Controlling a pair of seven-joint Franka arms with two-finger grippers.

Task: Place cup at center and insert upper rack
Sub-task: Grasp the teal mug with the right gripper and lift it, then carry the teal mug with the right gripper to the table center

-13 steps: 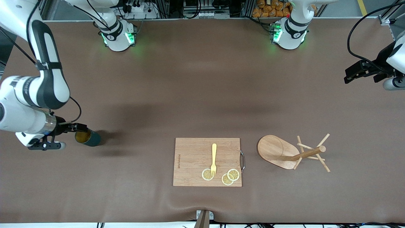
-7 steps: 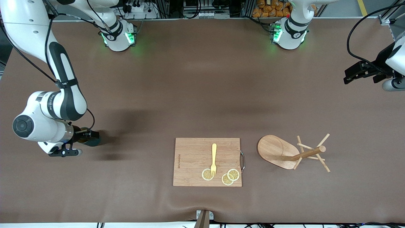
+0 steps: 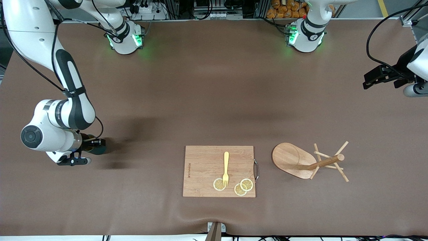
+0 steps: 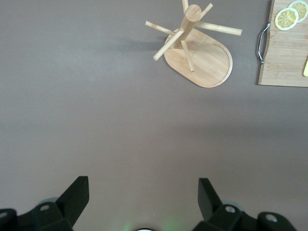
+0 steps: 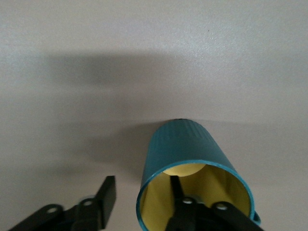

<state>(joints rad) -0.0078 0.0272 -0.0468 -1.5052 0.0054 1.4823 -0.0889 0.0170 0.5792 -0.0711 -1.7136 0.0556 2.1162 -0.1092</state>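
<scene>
The teal cup (image 3: 99,147) stands upright near the right arm's end of the table, its yellow inside showing in the right wrist view (image 5: 183,144). My right gripper (image 3: 91,144) straddles the cup's rim (image 5: 143,184). One finger (image 5: 180,202) is inside the mouth, the other finger (image 5: 107,195) is outside, and both stand apart from the wall, so it is open. The upper rack (image 3: 290,160), a wooden mug tree, stands upright toward the left arm's end (image 4: 202,57). My left gripper (image 3: 366,82) waits open in the air at that end (image 4: 143,185).
A bamboo cutting board (image 3: 204,167) lies between cup and rack, nearer the front camera, with a yellow fork (image 3: 226,167) and lemon slices (image 3: 219,184) on it. Its metal handle (image 3: 256,170) faces the rack. Bare brown mat surrounds everything.
My right arm has swung in toward the cup and slid one finger into its mouth, and its fingers have narrowed around the rim. The left arm has stayed put.
</scene>
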